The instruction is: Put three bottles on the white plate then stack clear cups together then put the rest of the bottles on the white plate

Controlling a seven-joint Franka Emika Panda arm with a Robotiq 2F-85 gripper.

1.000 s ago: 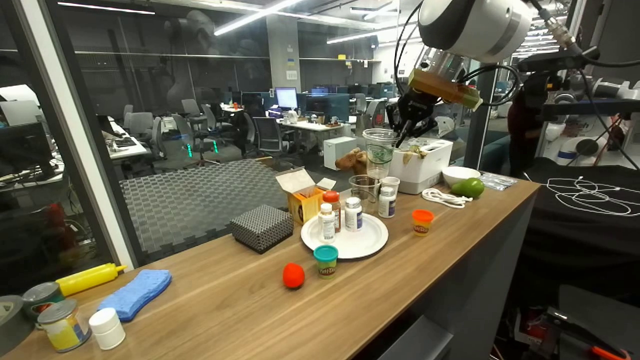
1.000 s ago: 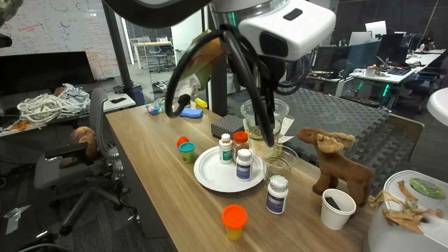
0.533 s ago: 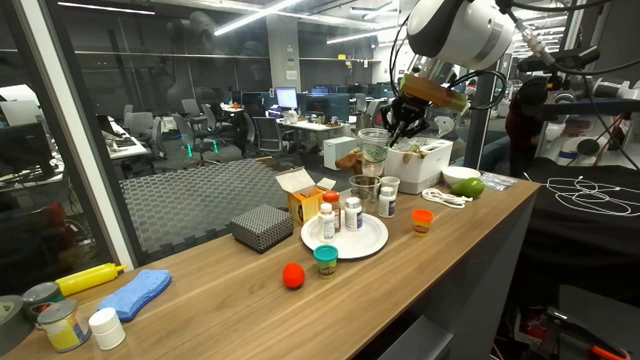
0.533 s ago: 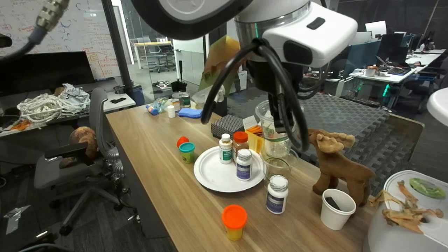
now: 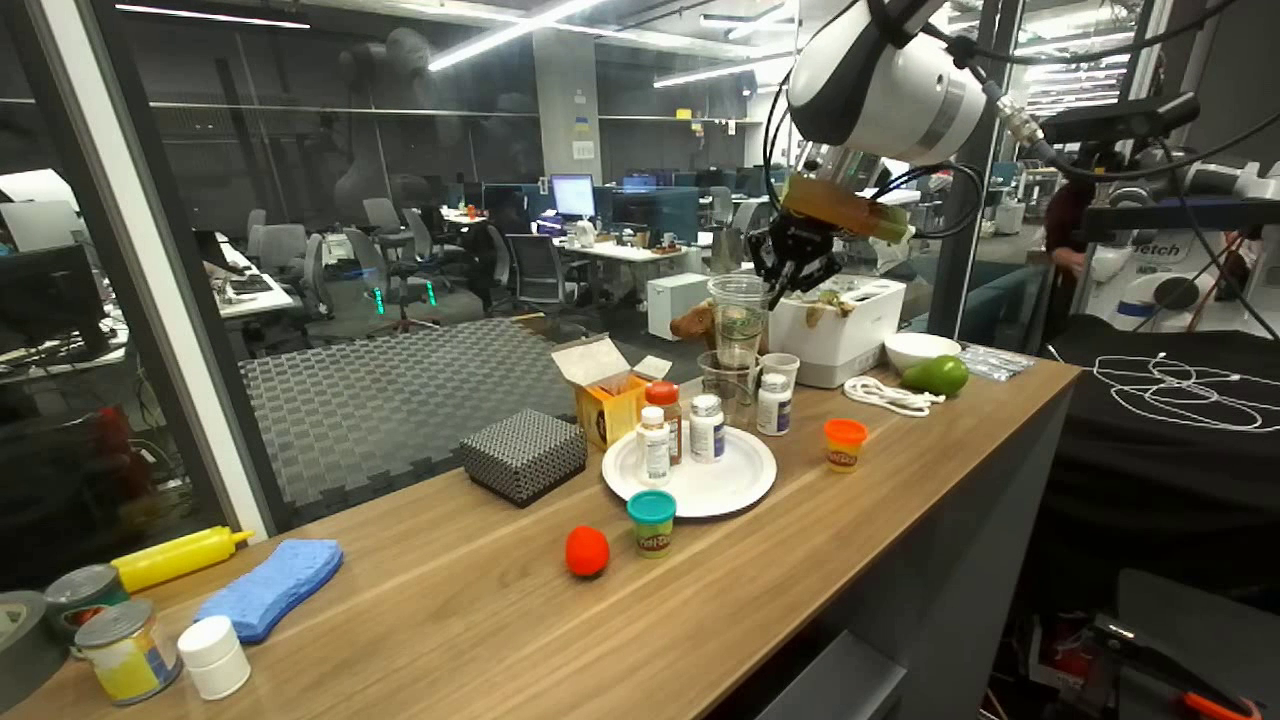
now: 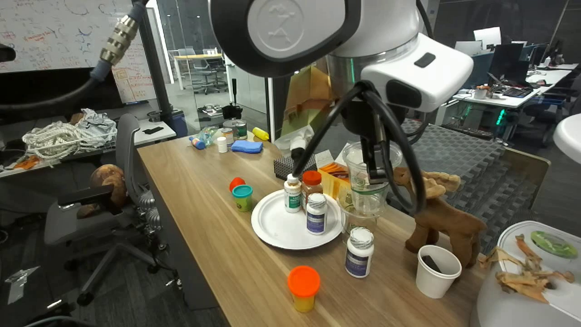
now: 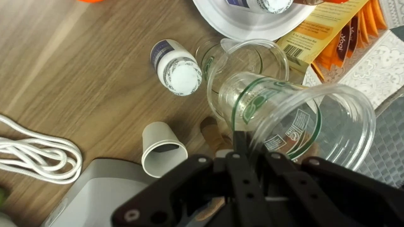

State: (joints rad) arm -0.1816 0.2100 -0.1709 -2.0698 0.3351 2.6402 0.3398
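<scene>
Almost closed, pincer pinches upper clear cup by wall.

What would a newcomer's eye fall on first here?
Probably the gripper, pinching a clear cup whose base hangs at the mouth of a lower cup beside the plate. Next, perhaps, the three bottles on that plate, then the toy moose, behind the paper cup in an exterior view.

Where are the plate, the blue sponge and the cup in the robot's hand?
Plate [image 6: 276,223], in an exterior view: bare surface.
Sponge [image 5: 270,586], in an exterior view: top face.
Held cup [image 7: 273,105], in the wrist view: side wall.
</scene>
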